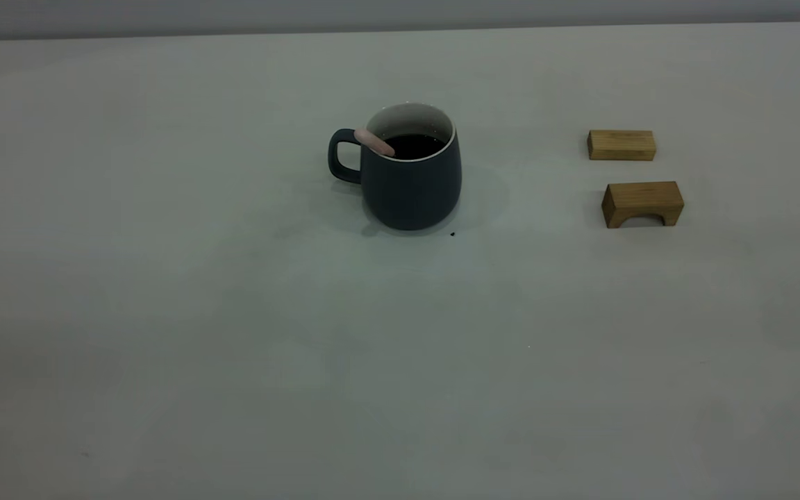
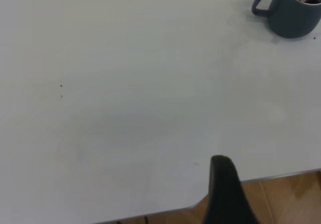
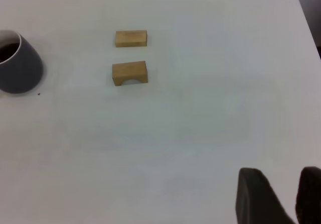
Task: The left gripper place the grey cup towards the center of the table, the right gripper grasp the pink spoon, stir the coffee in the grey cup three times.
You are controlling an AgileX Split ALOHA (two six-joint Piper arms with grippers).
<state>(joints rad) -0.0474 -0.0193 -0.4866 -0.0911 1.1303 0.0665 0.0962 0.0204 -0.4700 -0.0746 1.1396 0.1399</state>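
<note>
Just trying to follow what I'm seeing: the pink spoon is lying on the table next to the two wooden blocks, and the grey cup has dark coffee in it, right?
Not quite. The pink spoon stands in the grey cup, leaning on the rim near the handle, as the exterior view shows. The two wooden blocks lie apart on the table. The cup does hold dark coffee.

The table [image 1: 164, 347] lies bare across its left half and whole near side, giving open passage. The grey cup [image 1: 410, 184] stands upright near centre, the pink spoon [image 1: 374, 142] leaning over its handle-side rim. Two wooden blocks [image 1: 621, 145] [image 1: 642, 203] stand well apart to its right, with bare surface between.
</note>
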